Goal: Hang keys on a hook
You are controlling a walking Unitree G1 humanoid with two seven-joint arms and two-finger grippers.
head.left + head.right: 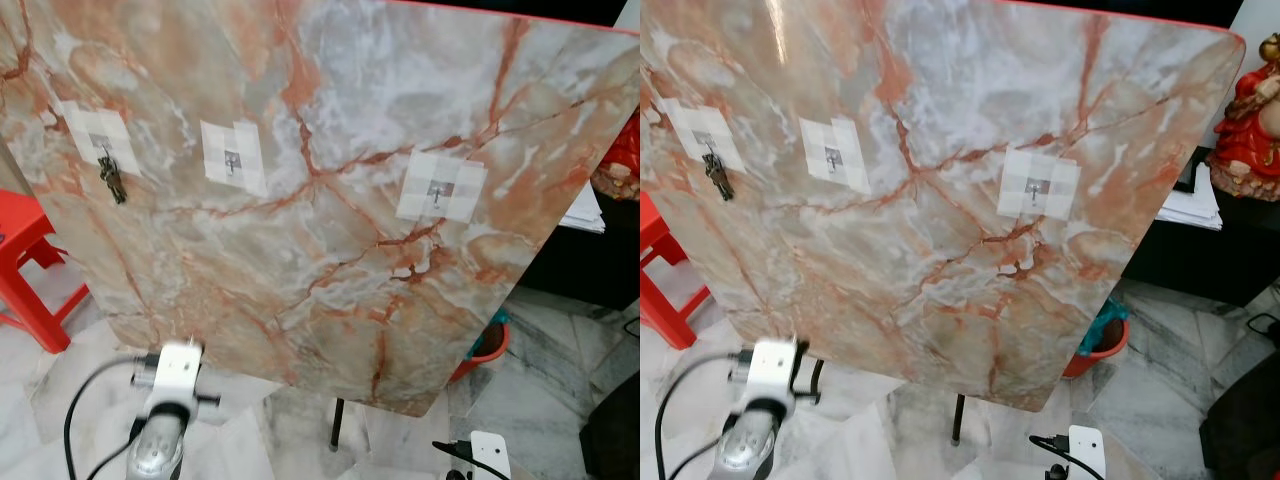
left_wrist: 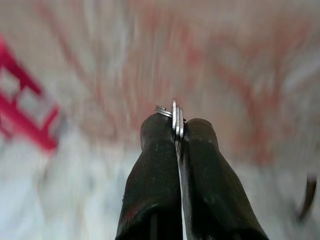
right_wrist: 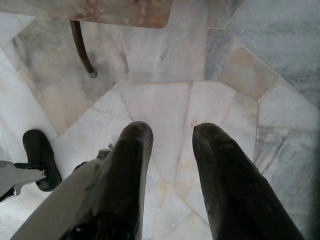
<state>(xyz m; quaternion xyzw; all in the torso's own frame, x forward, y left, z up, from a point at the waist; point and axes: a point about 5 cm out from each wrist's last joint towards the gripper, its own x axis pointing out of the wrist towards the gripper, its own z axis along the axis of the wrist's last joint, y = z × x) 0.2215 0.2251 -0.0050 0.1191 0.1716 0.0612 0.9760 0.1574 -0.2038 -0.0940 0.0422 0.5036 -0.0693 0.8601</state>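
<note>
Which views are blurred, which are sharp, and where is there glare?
Left wrist view: background smeared, but the gripper and keys are sharp. Right wrist view: sharp floor. Right eye view: sharp, with a glare streak on the board.

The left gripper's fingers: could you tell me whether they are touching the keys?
Touching. In the left wrist view the two black fingers of the left gripper are pressed together on the keys, whose metal edges and ring poke out between the tips.
</note>
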